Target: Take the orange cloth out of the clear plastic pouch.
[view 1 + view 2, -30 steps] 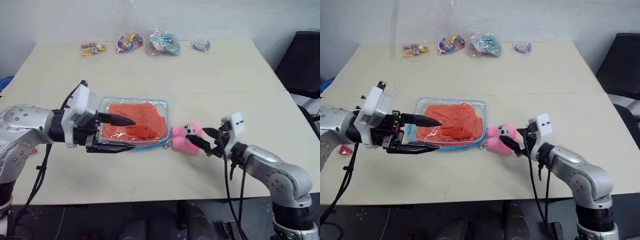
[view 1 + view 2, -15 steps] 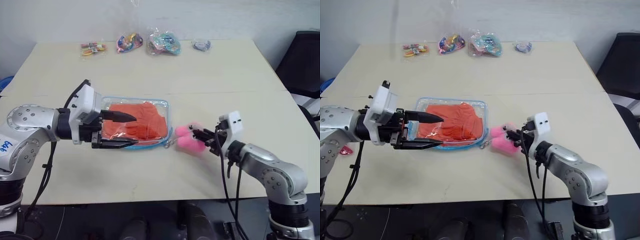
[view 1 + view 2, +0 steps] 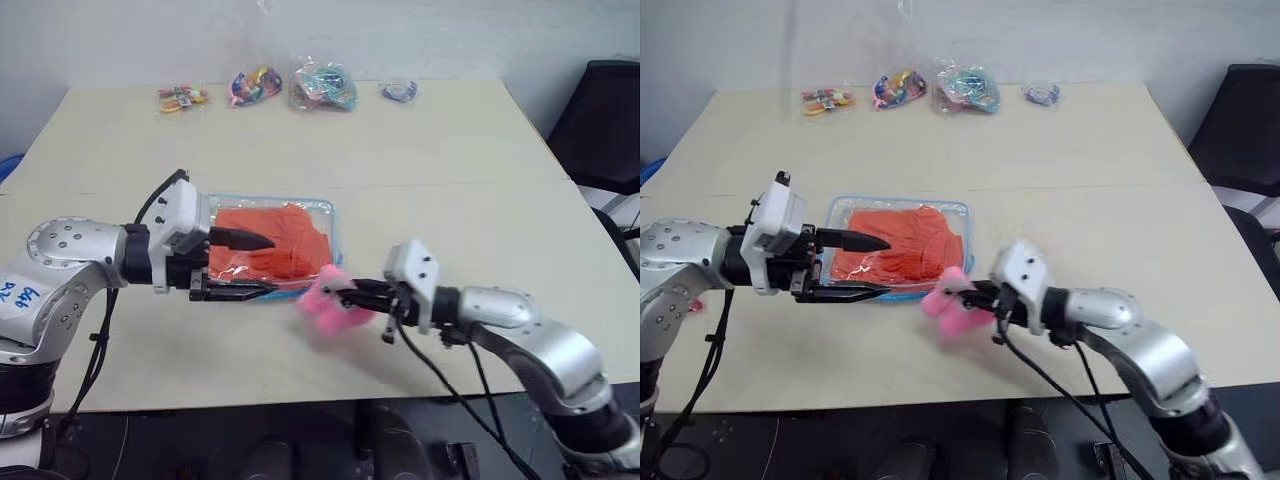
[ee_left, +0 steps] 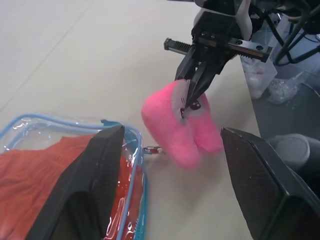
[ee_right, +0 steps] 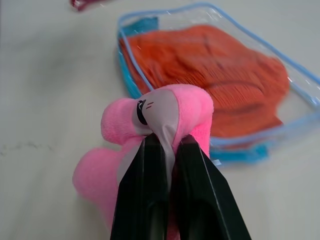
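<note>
Pale beige table (image 3: pixel 420 160) carries everything, set against a plain light wall, with a dark chair (image 3: pixel 600 120) off its right edge. Along the far edge lie four small clear bags of colourful bits (image 3: pixel 290 88).

Since a second ago our right gripper (image 3: pixel 345 292) has gone from wide open to clamped together on the pink plush toy (image 3: pixel 325 305), pinching its grey face patch, and has swept it leftward, lifting it off the table toward the near right corner of the clear pouch (image 3: pixel 325 212). The toy appears tethered to the pouch's zipper by a small metal chain (image 4: pixel 151 149), so we judge this pull as a way to draw the zipper open.

Our left gripper (image 3: pixel 250 265) has hardly moved: its black fingers (image 3: pixel 240 240) stand apart, both well above the table, one over the pouch and one by its near edge, not visibly closed on it. The orange cloth (image 3: pixel 270 240) lies wholly inside the pouch, near the middle of the table. Nothing is extracted yet; opening the pouch comes first.
</note>
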